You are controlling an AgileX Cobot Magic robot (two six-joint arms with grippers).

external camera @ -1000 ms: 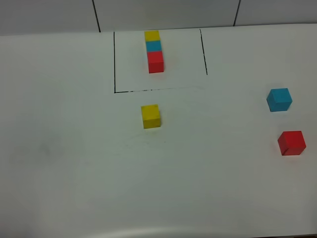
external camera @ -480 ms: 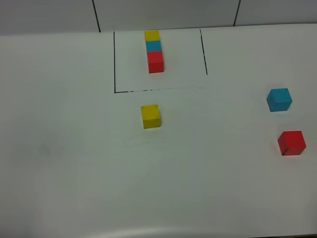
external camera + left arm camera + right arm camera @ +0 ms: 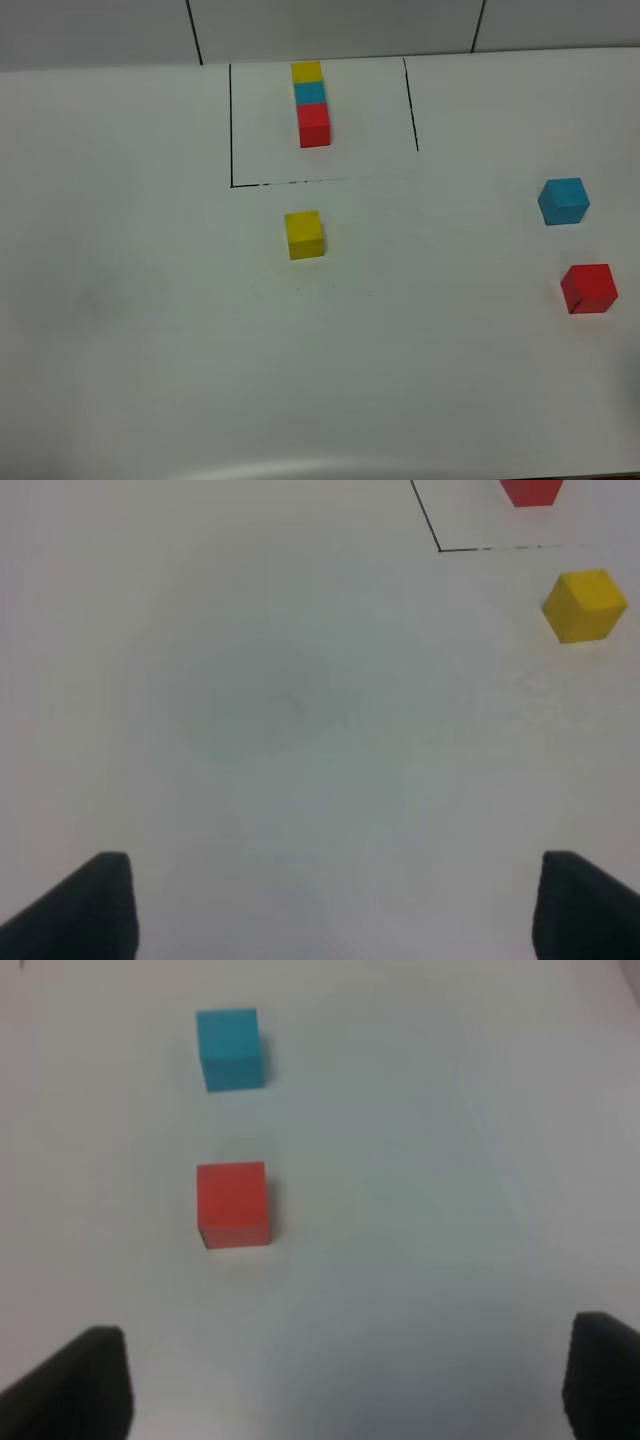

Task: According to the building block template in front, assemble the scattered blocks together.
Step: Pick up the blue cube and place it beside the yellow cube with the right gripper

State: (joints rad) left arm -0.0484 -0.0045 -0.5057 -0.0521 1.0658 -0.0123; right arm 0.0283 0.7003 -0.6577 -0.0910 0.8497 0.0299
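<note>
The building block template (image 3: 312, 103), a yellow-cyan-red row, lies inside a black drawn outline at the back centre. The loose yellow block (image 3: 304, 234) (image 3: 584, 605) sits just in front of that outline. At the right, the cyan block (image 3: 564, 200) (image 3: 231, 1048) and the red block (image 3: 588, 288) (image 3: 233, 1204) stand apart from each other. My left gripper (image 3: 325, 905) is open over bare table, well short of the yellow block. My right gripper (image 3: 345, 1385) is open too, with the red block ahead of its fingertips. Neither arm shows in the high view.
The black outline (image 3: 232, 130) (image 3: 432, 525) marks the template's area on the white table (image 3: 150, 300). The table's front edge (image 3: 320, 470) curves along the bottom of the high view. A wall rises behind the table's back edge.
</note>
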